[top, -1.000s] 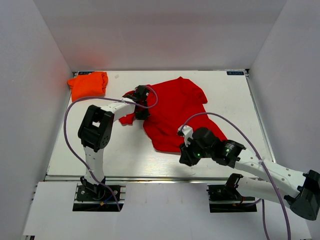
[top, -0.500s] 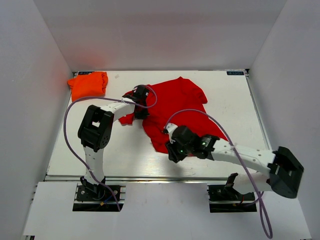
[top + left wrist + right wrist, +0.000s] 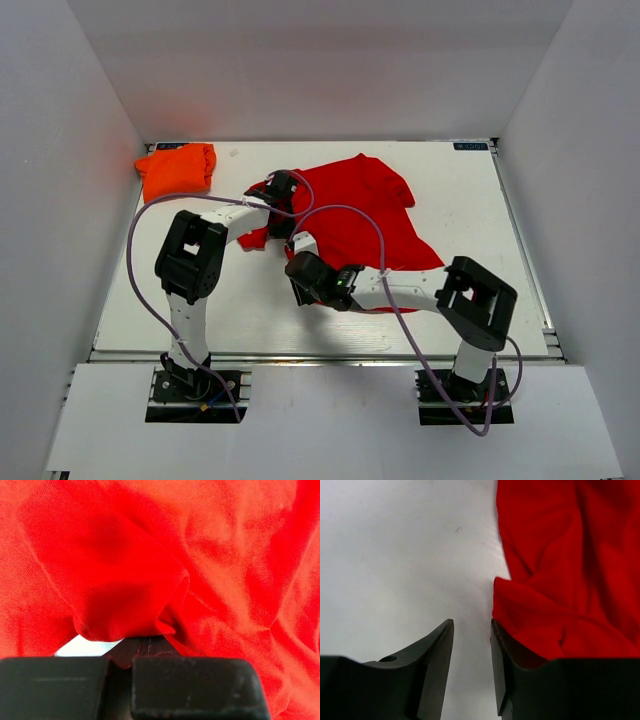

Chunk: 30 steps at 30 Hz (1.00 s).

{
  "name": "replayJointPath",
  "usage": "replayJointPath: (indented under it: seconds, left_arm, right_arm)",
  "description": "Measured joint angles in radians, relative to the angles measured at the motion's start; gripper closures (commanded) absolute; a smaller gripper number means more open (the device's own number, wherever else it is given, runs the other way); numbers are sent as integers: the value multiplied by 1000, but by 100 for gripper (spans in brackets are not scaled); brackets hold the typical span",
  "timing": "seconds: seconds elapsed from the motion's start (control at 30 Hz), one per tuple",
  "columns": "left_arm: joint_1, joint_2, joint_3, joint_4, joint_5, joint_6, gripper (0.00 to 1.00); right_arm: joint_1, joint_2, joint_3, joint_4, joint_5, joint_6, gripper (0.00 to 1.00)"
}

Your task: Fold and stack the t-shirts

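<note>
Across the table [image 3: 460, 190], soft red tee [image 3: 355, 205] lies rumpled.

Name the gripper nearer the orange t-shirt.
Left. The left gripper is right of the orange t-shirt; the right gripper is farther, at the red t-shirt's near edge.

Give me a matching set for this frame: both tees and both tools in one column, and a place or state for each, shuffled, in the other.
Column one:
1. red tee
2. orange tee
3. left tool
4. right tool

Column two:
A. compact bundle at the far left corner of the table
B. jaws apart with nothing between them, at a cloth edge
C. spread out and rumpled, mid-table
D. shut on a bunch of red cloth

Pairs: 1-C, 2-A, 3-D, 4-B
</note>
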<state>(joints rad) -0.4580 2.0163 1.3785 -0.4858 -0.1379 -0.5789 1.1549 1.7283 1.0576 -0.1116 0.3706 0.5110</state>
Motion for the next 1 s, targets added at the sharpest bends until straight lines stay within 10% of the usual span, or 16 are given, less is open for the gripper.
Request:
replayJointPath:
  seconds: [0.37, 0.47, 0.6, 1.0]
  left_arm:
    - [1, -8, -17, 21, 4, 6, 100]
    - [1, -11, -24, 28, 4, 6, 100]
    - [1, -16, -34, 39, 4, 10, 100]
    - [5, -19, -39, 43, 0, 12, 100]
  right_arm:
    - [-6, 140, 53, -37, 110, 76, 49]
    - [-10, 151, 68, -44, 119, 85, 55]
    - [-18, 161, 77, -46, 128, 95, 98]
    - [-29, -8, -68, -42, 6, 103, 100]
